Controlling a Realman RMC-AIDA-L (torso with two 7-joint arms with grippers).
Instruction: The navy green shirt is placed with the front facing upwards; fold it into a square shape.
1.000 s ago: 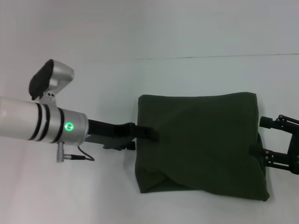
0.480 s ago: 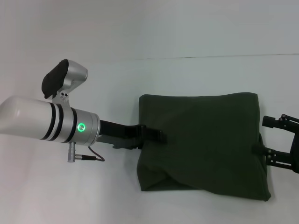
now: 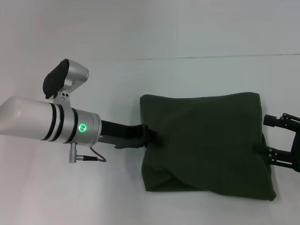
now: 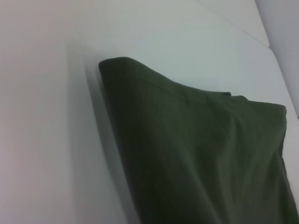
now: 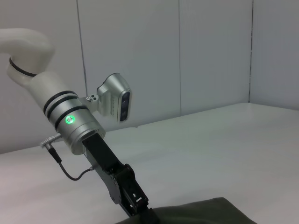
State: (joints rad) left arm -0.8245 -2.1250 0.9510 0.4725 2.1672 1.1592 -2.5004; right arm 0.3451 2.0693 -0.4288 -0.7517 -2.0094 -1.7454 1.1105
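Note:
The navy green shirt (image 3: 206,140) lies folded into a rough square on the white table, plain green side up, with no letters showing. My left gripper (image 3: 154,139) reaches in from the left and rests on the shirt's left edge. The right wrist view shows that gripper (image 5: 140,207) touching the cloth's edge (image 5: 201,212). In the left wrist view the shirt (image 4: 196,154) fills the lower right of the frame, with one folded corner bulging up. My right gripper (image 3: 258,135) stands open at the shirt's right edge, its nearer finger (image 3: 257,150) held above the cloth.
The white table (image 3: 93,197) stretches around the shirt, and its far edge (image 3: 197,57) meets a pale wall. A thin cable (image 3: 91,158) hangs under the left wrist.
My left arm has pushed to the right into the shirt's left edge. The shirt has slid slightly right. The right gripper has hardly moved.

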